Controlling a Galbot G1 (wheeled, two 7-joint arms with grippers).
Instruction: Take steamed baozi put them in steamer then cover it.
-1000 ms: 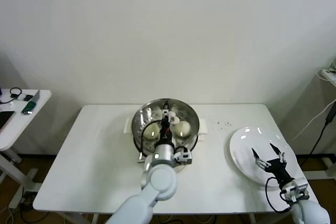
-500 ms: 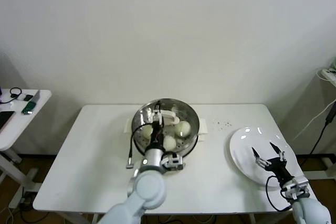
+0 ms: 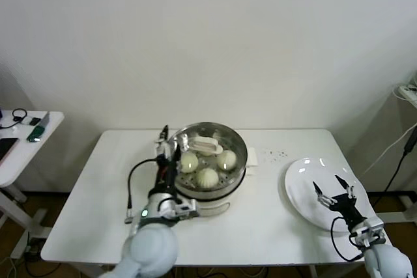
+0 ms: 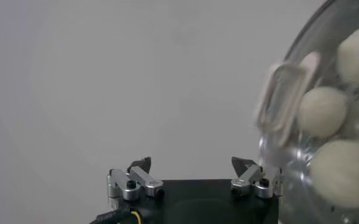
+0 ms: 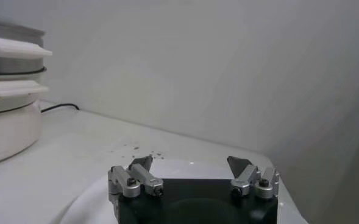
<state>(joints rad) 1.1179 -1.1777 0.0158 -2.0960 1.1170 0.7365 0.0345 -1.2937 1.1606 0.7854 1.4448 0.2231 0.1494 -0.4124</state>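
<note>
Nearest the camera, at lower left of centre in the head view, the left gripper (image 3: 167, 142) with its grey wrist and black cable, raised over the white table (image 3: 98, 193) just left of the pot, fingers spread wide and holding nothing; same wide-open stance in the left wrist view (image 4: 191, 173), the pot's rim just beside one fingertip. At lower right of the head view, the right gripper (image 3: 333, 190) parked over the flat round white plate (image 3: 301, 177), fingers also splayed and empty; confirmed in the right wrist view (image 5: 191, 168). Farther back, at centre frame, the round shiny stainless-steel steamer (image 3: 240, 164) on its white base, closed by the clear round glass cover (image 3: 228, 138) with a cream-white oblong handle (image 3: 203, 142) on top. Under the glass, three small cream-white dome-shaped baozi (image 3: 207, 177) visible on the perforated tray; a fourth cannot be made out. Behind, at far left of the frame, a small white side table (image 3: 19, 151) carrying a few dark gadgets.
</note>
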